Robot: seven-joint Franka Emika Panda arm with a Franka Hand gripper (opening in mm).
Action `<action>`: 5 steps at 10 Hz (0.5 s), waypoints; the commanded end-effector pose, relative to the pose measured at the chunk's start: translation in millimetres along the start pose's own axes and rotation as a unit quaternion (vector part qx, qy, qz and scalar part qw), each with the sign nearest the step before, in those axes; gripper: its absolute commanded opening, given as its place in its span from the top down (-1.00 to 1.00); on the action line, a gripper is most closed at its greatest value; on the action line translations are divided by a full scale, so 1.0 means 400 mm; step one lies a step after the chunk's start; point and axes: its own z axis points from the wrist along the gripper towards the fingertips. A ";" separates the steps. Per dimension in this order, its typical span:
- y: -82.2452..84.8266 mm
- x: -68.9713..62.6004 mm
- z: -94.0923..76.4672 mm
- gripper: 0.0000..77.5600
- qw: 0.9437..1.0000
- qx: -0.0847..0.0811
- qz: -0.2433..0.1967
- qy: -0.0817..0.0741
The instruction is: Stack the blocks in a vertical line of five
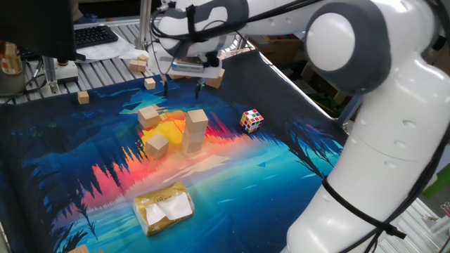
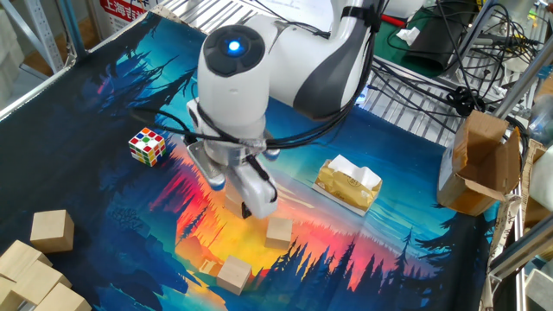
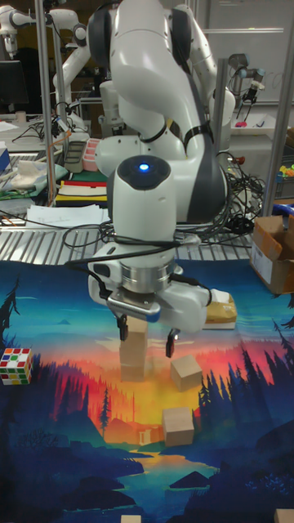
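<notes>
Hand (image 1: 181, 89) hanging spread and empty, fingers apart with nothing between them. Just below and slightly in front of it I've got a short stack of plain light-tan wooden cubes (image 1: 195, 130) standing upright on the desk (image 1: 281, 169) with its sunset-forest mat. Two more loose tan cubes (image 1: 148, 116) (image 1: 156, 145) sit beside that stack. Off to one side, well apart, lies a multicoloured puzzle cube (image 1: 252, 120).
</notes>
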 end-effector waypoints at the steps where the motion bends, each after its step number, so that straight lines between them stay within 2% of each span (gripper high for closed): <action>1: 0.052 -0.042 0.006 -1.00 1.000 -0.006 0.011 0.003; 3: 0.069 -0.049 0.018 -1.00 1.000 -0.006 0.018 0.000; 5: 0.082 -0.058 0.027 -1.00 1.000 -0.007 -0.007 -0.004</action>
